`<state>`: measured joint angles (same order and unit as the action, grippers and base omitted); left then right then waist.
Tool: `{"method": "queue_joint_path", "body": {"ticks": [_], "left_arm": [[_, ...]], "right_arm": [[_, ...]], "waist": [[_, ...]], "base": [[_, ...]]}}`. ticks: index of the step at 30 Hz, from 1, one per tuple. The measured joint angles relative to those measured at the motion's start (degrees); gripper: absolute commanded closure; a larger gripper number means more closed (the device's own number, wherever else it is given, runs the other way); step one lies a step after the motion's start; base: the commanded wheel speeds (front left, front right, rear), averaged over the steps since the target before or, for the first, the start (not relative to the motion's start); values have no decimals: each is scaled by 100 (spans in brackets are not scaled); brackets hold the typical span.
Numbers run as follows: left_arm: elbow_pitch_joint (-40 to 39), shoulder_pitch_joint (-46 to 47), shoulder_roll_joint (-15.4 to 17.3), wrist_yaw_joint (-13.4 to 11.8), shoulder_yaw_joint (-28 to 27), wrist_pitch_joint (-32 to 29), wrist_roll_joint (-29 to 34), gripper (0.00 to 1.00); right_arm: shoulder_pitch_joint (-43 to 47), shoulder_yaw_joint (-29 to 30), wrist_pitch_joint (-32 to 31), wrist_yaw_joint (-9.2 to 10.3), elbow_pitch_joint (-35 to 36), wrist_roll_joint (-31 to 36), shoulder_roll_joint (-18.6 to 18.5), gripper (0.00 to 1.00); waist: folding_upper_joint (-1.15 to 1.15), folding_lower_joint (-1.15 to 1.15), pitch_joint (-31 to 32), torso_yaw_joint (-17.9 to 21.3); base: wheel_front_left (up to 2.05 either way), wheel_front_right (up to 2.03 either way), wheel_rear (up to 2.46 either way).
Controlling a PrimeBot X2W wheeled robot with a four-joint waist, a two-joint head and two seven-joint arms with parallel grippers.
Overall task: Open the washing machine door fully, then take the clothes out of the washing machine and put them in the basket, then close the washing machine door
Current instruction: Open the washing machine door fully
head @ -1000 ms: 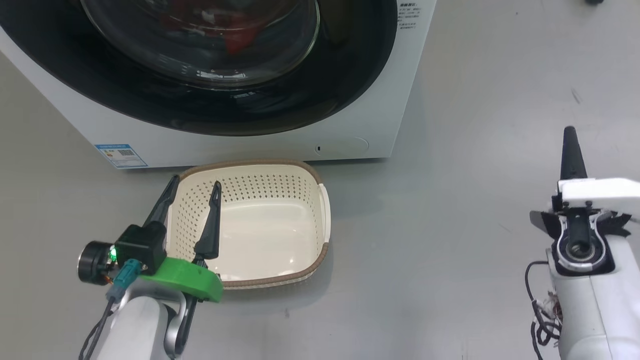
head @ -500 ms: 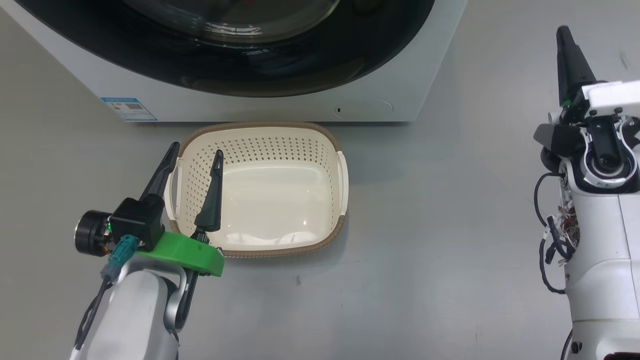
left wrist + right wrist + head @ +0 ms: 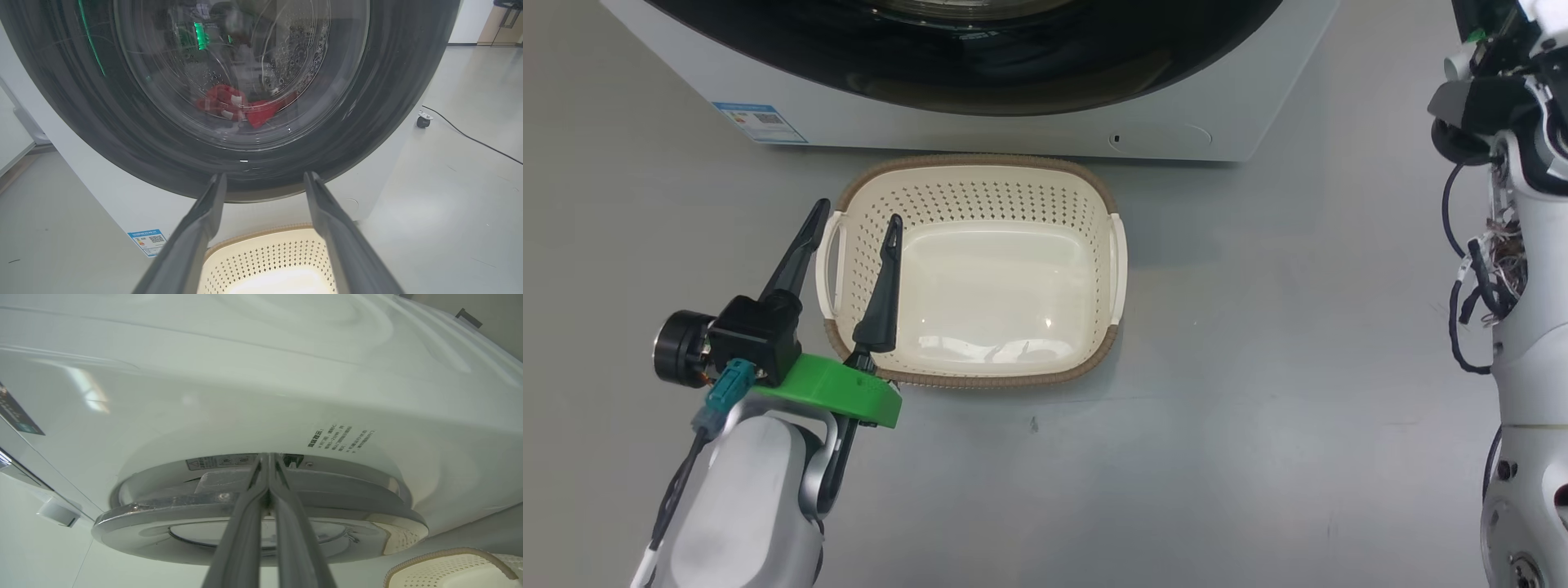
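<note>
Nearest you, your left gripper hangs low at the lower left of the head view. Its two dark fingers are spread wide and hold nothing. One finger crosses the left wall of the basket. The other runs just outside the basket's left handle. In the left wrist view the same fingers rise apart from the bottom edge. The basket's perforated far wall lies between them, and the door is beyond their tips.

The basket stands upright on the grey floor. Its brown rim is just in front of the machine, below the door. A small blue label sits at the machine's lower corner on your left.

Your right arm stands at the right edge of the head view, well apart from the basket, and runs out past the top of that view. In the right wrist view your right gripper has its fingers pressed together with nothing between them. Their tips point at the door's edge, seen side-on, where it meets the white front. You cannot tell from here whether they touch it.

Farther back, the door lies closed against the machine, with its glossy black rim around the bulging glass. Behind that glass the clothes lie low in the drum, a red heap with white patches.
</note>
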<state>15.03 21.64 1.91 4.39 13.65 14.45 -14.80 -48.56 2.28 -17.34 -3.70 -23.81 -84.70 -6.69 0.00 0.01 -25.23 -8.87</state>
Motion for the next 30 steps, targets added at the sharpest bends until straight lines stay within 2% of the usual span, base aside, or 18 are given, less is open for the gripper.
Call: {"method": "queue_joint_path", "body": {"ticks": [4, 9, 30], "left_arm": [[-27, 99, -3, 2, 129, 0, -91, 0], [-42, 201, -5, 3, 227, 0, -144, 0], [-41, 335, -19, -3, 403, 0, -229, 0]], "right_arm": [[-447, -96, -272, 144, -75, -8, -102, 100], [-775, -222, -523, 231, -194, -9, -183, 100], [-1588, -445, -1171, 328, -868, -155, -237, 100]], "waist": [[0, 0, -145, -87], [0, 0, -276, -184], [0, 0, -470, -422]], "base": [[0, 0, 0], [0, 0, 0], [0, 0, 0]]}}
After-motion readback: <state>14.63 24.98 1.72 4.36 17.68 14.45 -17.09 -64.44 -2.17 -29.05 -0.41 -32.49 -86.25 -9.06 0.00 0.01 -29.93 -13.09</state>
